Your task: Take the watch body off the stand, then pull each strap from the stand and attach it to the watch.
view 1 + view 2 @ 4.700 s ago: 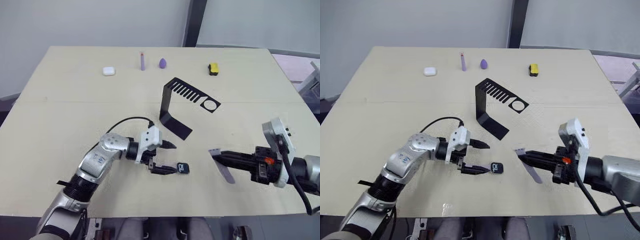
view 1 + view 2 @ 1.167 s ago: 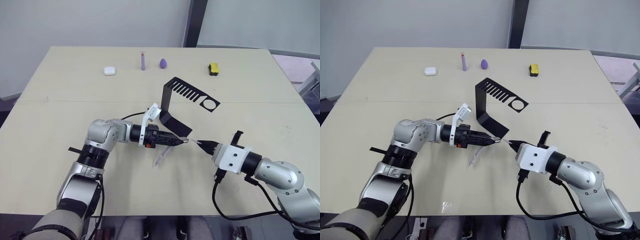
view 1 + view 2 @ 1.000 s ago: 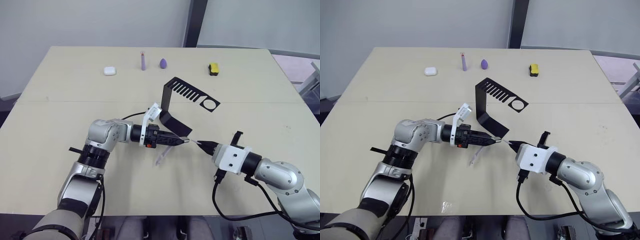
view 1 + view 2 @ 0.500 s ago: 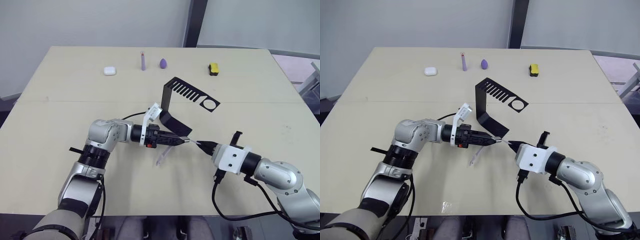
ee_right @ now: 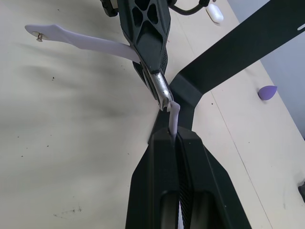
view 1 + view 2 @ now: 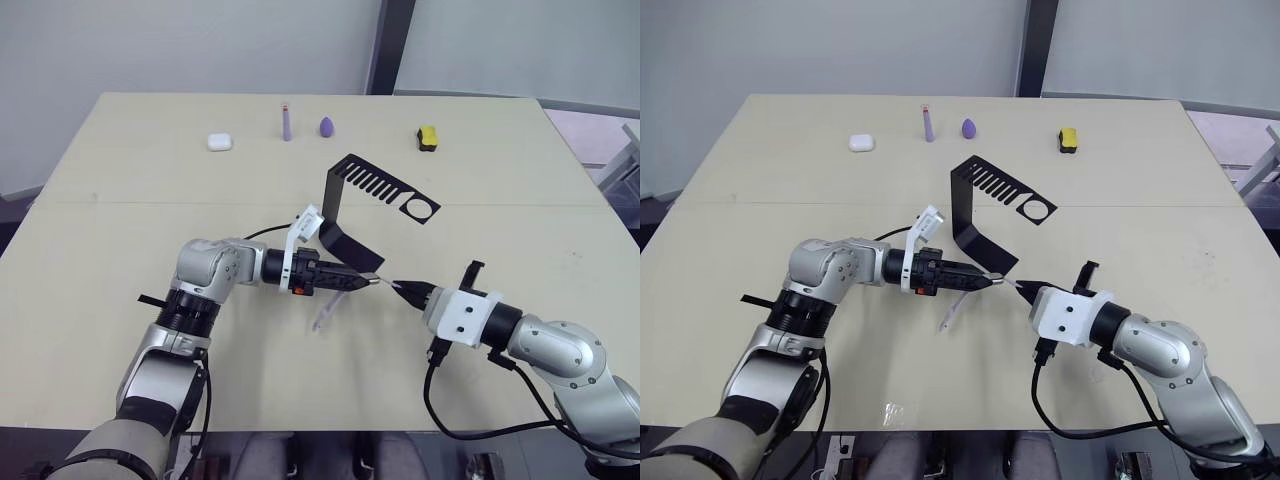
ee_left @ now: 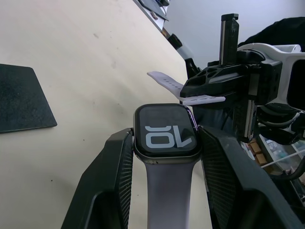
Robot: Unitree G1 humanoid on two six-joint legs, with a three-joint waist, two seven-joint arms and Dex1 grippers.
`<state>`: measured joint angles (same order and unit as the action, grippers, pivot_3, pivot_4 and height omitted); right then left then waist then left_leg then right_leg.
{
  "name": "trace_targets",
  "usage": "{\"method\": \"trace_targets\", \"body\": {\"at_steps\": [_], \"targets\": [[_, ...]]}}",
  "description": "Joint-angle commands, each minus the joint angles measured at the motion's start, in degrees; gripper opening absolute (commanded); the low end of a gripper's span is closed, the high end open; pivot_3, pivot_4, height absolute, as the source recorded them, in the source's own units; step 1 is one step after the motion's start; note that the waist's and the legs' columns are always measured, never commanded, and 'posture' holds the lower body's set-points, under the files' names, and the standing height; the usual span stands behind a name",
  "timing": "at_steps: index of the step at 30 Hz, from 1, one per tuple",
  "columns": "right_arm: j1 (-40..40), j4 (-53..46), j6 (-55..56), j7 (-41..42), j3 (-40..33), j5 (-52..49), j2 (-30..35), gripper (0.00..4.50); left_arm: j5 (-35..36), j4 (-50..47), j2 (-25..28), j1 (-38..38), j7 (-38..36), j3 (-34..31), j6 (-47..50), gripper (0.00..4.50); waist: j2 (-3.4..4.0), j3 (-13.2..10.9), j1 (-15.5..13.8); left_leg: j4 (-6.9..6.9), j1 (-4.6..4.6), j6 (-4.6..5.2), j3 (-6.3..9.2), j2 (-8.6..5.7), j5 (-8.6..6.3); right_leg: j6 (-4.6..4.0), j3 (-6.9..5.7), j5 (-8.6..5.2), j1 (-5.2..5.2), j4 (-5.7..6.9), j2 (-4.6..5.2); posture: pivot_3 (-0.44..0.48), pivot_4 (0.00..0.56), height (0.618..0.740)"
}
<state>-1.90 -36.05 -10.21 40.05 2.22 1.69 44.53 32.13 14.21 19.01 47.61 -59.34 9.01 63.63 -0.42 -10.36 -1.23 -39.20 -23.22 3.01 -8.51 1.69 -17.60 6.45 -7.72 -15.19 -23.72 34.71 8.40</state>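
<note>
Now the left tool [image 7: 164, 143] pinches the watch body [image 7: 166, 133], one strap [image 6: 325, 313] attached; the right tool [image 5: 172, 135] grips the second strap [image 5: 173, 114], which next needs sliding into its slot.

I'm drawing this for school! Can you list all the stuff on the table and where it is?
Small smartwatch case with dark screen: one, between left gripper's fingers.
Pale lavender straps: two; one hanging from the case, one pinched by the right gripper at the case.
Thin black bent-sheet stand: one, mid-table.
White rounded case: one, far edge.
Purple stick: one, far edge.
Purple teardrop: one, far edge.
Yellow-and-black block: one, far edge.
Beige table: one.
Left gripper, right gripper: black, tips meeting.
</note>
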Motion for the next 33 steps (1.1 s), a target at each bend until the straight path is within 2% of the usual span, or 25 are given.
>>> {"method": "trace_targets", "body": {"at_steps": [1, 33], "targets": [[-0.30, -1.51, 0.55, 0.62, -0.13, -0.03, -0.04, 0.00, 1.78, -2.03, -0.28, 0.83, -0.13, -1.60, -0.11, 1.61, 0.00, 0.00, 0.01, 0.00, 0.00, 0.00, 0.00, 0.00, 0.00, 0.00, 0.00, 0.00, 0.00, 0.00, 0.00, 0.000, 0.150, 0.740], [-0.77, -2.34, -0.49, 0.39, -1.65, -0.96, -0.08, 0.00, 1.18, -0.82, -0.55, 1.02, 0.13, -1.97, -0.36, 1.61, 0.00, 0.00, 0.00, -0.01, 0.01, -0.01, 0.00, 0.00, 0.01, 0.00, 0.01, 0.00, 0.00, 0.03, -0.01, 0.000, 0.150, 0.740]]}}
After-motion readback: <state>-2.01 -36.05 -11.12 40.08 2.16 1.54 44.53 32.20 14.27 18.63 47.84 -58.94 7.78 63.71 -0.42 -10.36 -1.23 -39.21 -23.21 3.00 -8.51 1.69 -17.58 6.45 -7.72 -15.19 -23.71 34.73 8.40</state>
